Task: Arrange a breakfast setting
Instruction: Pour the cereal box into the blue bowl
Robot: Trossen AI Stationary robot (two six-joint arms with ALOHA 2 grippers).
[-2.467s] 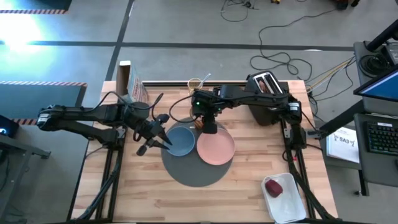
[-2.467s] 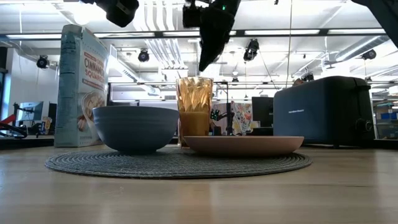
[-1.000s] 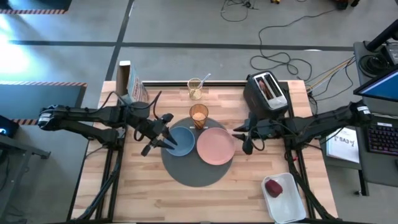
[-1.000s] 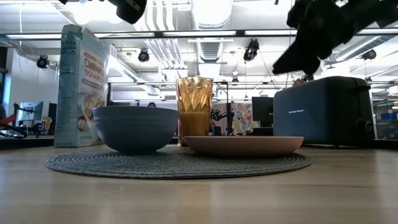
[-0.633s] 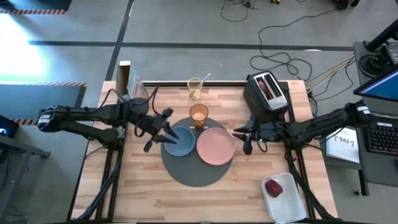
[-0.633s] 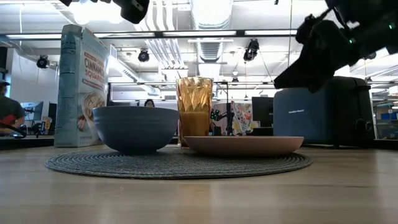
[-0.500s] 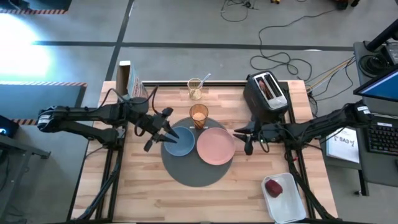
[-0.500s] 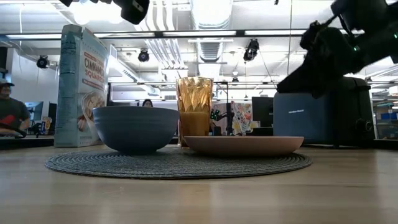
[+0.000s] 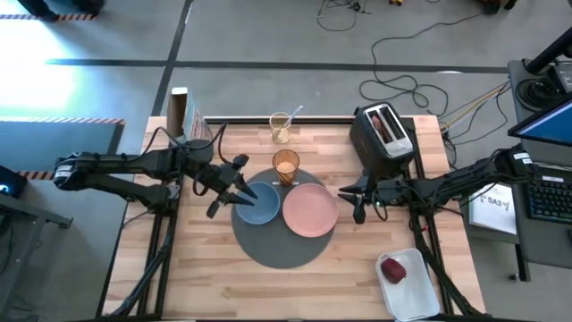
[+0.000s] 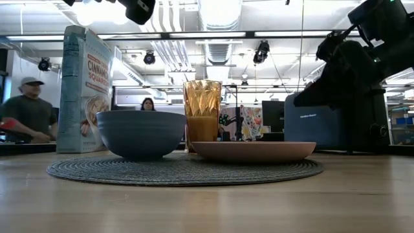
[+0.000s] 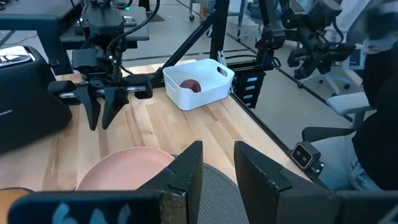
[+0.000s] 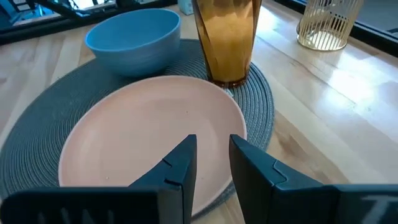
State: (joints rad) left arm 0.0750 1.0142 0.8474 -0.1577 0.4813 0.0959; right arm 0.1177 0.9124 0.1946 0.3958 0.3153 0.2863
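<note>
Overhead, large round dark-grey mat (image 9: 284, 234) sat mid-table, carrying small blue bowl (image 9: 259, 202) at 10 o'clock, pink plate (image 9: 310, 210) at 2, amber tumbler (image 9: 285, 165) at its 12 edge. Left gripper (image 9: 234, 194) hovered over the bowl's 9 o'clock rim; right gripper (image 9: 357, 204) hung just off the plate at 3. Red apple (image 9: 393, 269) lay in white rectangular tray (image 9: 416, 296).

Low view: bowl, tumbler, plate all on the mat.

Left wrist: fingers slightly apart, gripping nothing.

Right wrist: same, narrow gap, empty, over plate edge.
</note>
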